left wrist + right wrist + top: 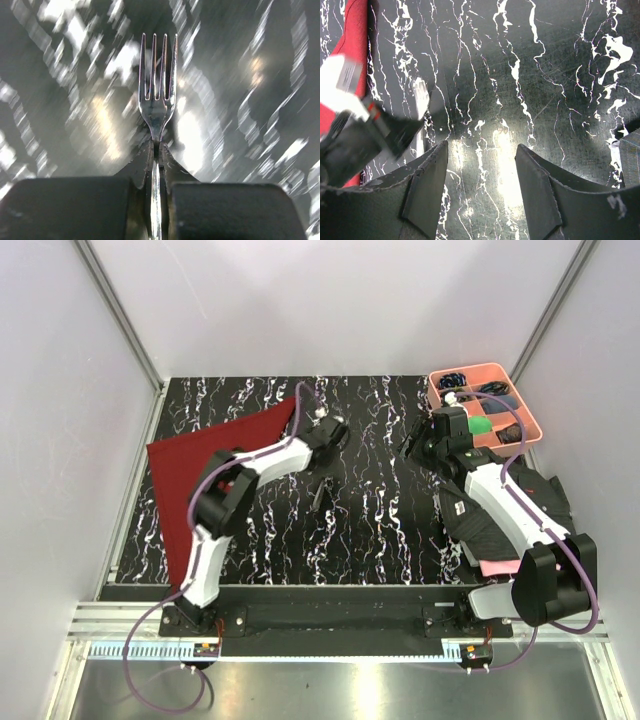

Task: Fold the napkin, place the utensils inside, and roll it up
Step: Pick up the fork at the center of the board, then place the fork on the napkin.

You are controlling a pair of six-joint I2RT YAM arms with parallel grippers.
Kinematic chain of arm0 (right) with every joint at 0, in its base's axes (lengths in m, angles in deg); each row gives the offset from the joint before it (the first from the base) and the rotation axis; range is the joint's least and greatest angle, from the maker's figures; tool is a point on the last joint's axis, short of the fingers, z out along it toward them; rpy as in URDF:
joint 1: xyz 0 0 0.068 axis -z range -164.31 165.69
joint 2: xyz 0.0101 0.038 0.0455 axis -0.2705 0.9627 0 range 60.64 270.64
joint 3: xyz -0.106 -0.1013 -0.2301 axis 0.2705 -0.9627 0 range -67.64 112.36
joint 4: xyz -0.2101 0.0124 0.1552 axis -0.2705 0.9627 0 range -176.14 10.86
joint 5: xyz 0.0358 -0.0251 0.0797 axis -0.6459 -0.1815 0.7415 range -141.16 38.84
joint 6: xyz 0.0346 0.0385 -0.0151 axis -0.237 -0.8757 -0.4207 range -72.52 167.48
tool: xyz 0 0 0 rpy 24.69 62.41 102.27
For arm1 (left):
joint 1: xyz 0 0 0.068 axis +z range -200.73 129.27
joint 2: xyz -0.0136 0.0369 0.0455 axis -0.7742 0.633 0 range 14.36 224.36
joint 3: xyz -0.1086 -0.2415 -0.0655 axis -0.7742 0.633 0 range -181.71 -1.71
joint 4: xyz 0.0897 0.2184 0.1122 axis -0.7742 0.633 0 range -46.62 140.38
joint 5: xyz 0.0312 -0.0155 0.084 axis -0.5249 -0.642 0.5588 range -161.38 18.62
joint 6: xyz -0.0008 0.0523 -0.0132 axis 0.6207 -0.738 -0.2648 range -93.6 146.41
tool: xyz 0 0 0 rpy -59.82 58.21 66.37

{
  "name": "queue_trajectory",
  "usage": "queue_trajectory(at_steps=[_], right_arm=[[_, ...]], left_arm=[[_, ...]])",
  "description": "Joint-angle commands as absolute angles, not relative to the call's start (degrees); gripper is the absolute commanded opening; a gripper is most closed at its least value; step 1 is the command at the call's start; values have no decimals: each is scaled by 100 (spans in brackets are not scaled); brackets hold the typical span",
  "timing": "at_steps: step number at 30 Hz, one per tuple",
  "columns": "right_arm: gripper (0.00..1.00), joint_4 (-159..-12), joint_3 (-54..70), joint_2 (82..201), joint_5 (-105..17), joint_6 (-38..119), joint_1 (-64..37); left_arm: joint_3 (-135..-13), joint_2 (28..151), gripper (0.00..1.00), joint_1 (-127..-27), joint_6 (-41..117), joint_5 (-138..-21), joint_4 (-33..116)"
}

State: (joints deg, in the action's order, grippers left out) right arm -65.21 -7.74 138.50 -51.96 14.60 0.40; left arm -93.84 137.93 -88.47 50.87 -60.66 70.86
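The maroon napkin (215, 465) lies flat at the left of the table; its edge also shows in the right wrist view (357, 30). My left gripper (325, 445) is over the table's middle, just right of the napkin. It is shut (156, 150) on the handle of the silver fork (157, 95), whose tines point away from the camera. The fork hangs below it in the top view (320, 498). My right gripper (412, 445) is open (481, 145) and empty above bare table, to the right of the left gripper. The spoon is not in view.
A pink compartment tray (440, 380) with small items stands at the back right. A dark striped shirt (500, 515) and a pink cloth (500, 567) lie under the right arm. White walls close in the table.
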Motion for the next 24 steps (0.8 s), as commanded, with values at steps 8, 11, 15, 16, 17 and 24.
queue_trajectory(at_steps=[8, 11, 15, 16, 17, 24], right_arm=[[65, -6689, -594, 13930, -4976, 1496, 84], [65, -6724, -567, 13956, -4897, 1479, 84], [66, -6742, -550, 13930, -4861, 1479, 84], [66, -6733, -550, 13930, -4861, 1487, 84], [66, -6733, -550, 13921, -4861, 1487, 84], [66, -6742, -673, 13684, -4993, 1487, 84]], left_arm=[[-7572, 11236, 0, -7404, 3107, -6005, 7729], [-7475, 11130, 0, -7069, 2738, -5916, 7844], [-7404, 11358, 0, -6779, 2097, -6091, 7783], [-7413, 11446, 0, -6665, 2026, -6127, 7792], [-7439, 11586, 0, -6603, 1964, -6153, 7801], [-7553, 11842, 0, -6260, 1648, -6338, 7678]])
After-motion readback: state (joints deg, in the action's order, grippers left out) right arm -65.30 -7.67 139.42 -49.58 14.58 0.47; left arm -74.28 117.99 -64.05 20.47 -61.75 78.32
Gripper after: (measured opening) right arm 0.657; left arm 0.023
